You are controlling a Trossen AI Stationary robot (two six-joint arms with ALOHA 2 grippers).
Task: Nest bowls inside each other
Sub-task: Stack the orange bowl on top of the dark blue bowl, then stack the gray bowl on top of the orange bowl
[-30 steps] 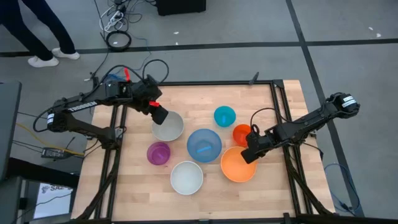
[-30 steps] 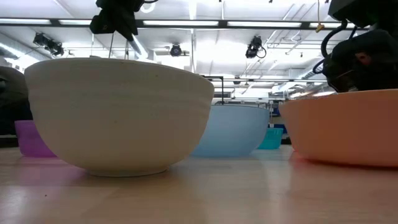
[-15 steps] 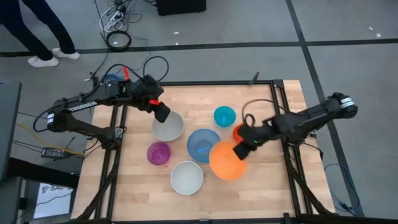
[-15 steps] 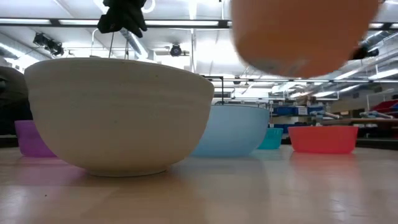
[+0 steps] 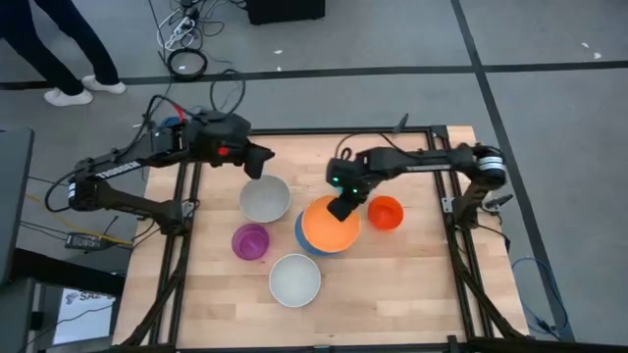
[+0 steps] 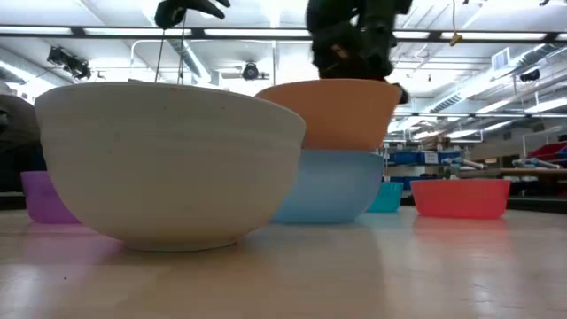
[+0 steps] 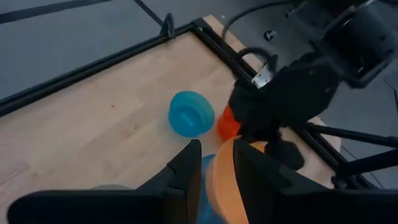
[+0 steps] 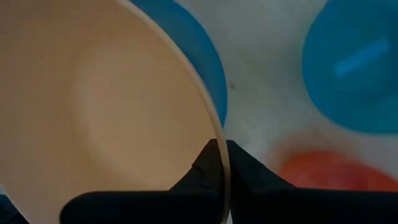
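Note:
My right gripper [image 5: 340,209] is shut on the large orange bowl [image 5: 327,230], which sits over the large blue bowl [image 5: 298,235]; in the low view the orange bowl [image 6: 328,115] dips behind the blue bowl's rim [image 6: 337,152]. My left gripper [image 5: 263,163] hangs open and empty above the far edge of the grey bowl [image 5: 265,201]. The purple bowl [image 5: 250,241], white bowl [image 5: 294,279] and red-orange bowl [image 5: 385,211] stand on their bases on the table. The teal bowl [image 7: 189,114] lies beyond the orange one, under my right arm. My right gripper pinches the orange bowl's rim [image 8: 217,146] on its far right side, one finger inside the bowl and one outside. The fingers come from above, pointing steeply down. The bowl hangs open side up over the blue bowl; whether it rests in it I cannot tell.
The wooden table [image 5: 412,284] has a black frame along its edges. Bare wood lies at the near right and along the far edge. A person's legs [image 5: 69,59] stand on the floor beyond the far left corner, by cables.
My right gripper has lifted the orange bowl off the table's near right part and carried it leftward and a little farther, over the blue bowl, then lowered it there. My left gripper has risen higher above the grey bowl and tipped up toward level.

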